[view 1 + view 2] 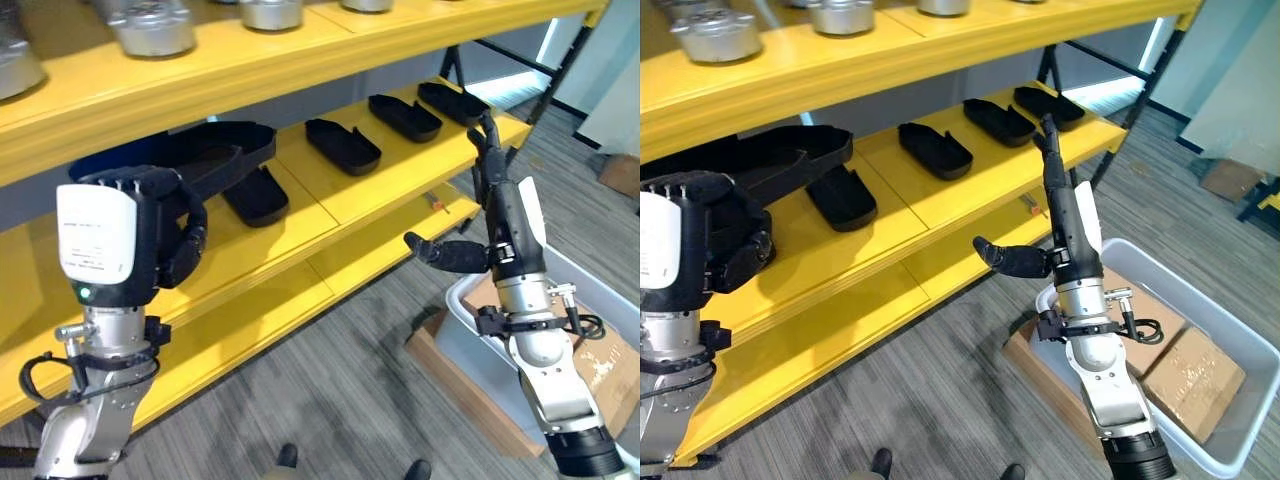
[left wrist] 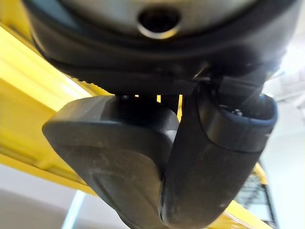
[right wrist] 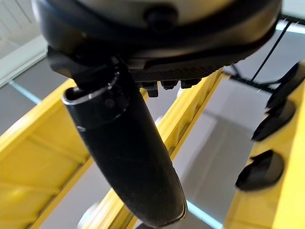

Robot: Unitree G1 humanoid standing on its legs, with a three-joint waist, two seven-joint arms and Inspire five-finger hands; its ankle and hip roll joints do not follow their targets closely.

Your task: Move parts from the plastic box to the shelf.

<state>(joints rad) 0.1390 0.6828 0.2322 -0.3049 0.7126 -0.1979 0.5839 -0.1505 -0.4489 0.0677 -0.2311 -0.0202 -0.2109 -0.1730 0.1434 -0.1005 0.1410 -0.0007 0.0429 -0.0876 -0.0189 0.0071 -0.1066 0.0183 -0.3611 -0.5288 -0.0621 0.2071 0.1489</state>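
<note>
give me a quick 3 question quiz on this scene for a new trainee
1. True or false: the right hand is curled round a black part.
2. Multiple choice: what does the left hand hold? A) a silver metal part B) a long black part C) a cardboard box
3. Fill in: the plastic box stands on the ____, beside the robot's right arm.

Key
1. False: its fingers are straight, the thumb stands out to the side, and it holds nothing.
2. B: its fingers curl round the long black part, at the yellow shelf where black parts already lie in a row.
3. Floor.
</note>
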